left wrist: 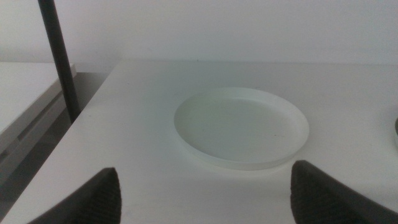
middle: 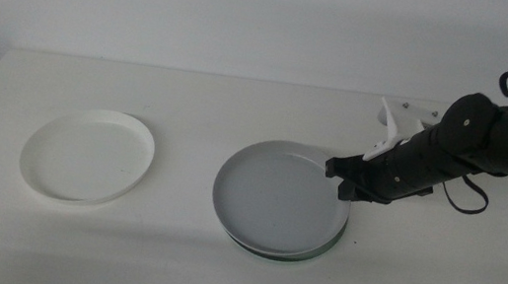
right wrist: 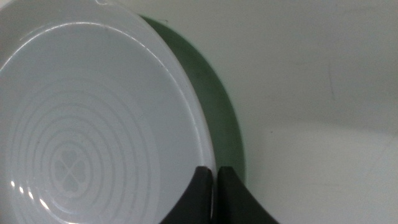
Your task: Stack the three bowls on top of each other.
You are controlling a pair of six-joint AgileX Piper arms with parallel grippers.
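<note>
The grey bowl (middle: 277,190) sits on top of the pale mint green bowl (middle: 290,254), whose edge shows beneath it, right of the table's centre. My right gripper (middle: 341,177) is shut on the grey bowl's right rim. In the right wrist view the jaws (right wrist: 216,177) pinch that rim of the grey bowl (right wrist: 93,124), with the green bowl (right wrist: 217,106) showing under it. The white bowl (middle: 88,154) lies alone on the left. My left gripper (left wrist: 205,199) waits open near the table's front left corner, facing the white bowl (left wrist: 242,127).
A white bracket-like object (middle: 402,118) is fixed to the right arm's wrist. A dark pole (left wrist: 59,56) stands beyond the table's left edge. Bare table lies between the white bowl and the stacked pair.
</note>
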